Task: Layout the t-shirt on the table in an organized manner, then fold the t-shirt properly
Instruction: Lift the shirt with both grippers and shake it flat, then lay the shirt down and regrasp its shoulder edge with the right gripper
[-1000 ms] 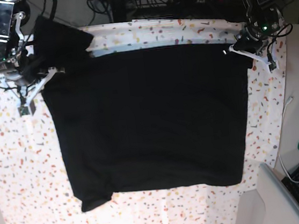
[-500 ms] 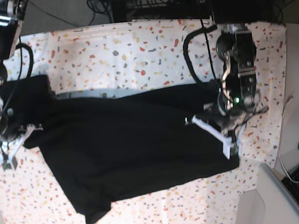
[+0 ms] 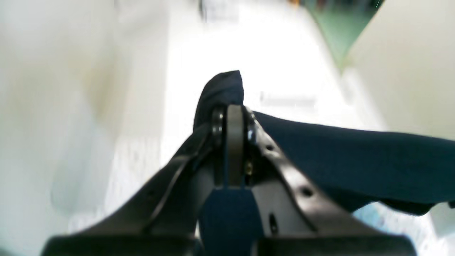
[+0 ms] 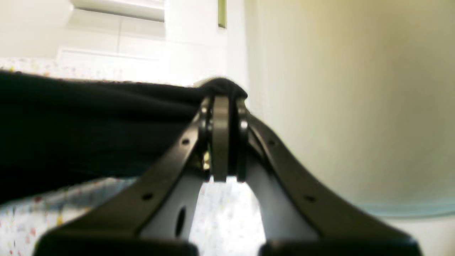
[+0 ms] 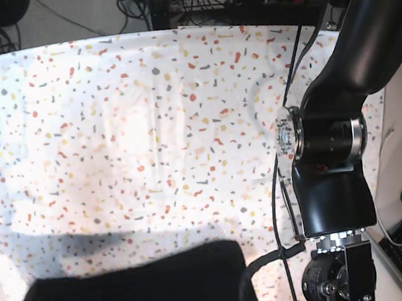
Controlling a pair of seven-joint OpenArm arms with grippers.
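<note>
Surface: the table [image 5: 147,127], white with coloured flecks, is lying almost entirely bare in the base view, with cables and equipment beyond its far edge
Garment: the t-shirt [image 5: 141,292] is showing as a dark mass at the near edge of the base view, off the middle of the table; from these views I cannot tell how much of it is resting on the surface
Left gripper: the left gripper [image 3: 230,117] is pinching a bunched edge of black cloth between closed jaws, the fabric stretching away to one side
Right gripper: the right gripper [image 4: 222,106] is likewise clamping a gathered edge, the cloth running off to the other side above the flecked surface
Arm: one arm [image 5: 328,150] is reaching down the right of the base view toward the near edge
Purpose: the two edge grips are probably spreading the cloth taut, so that it can be laid flat before folding
Stage: layout appears unfinished; no fold is visible
</note>
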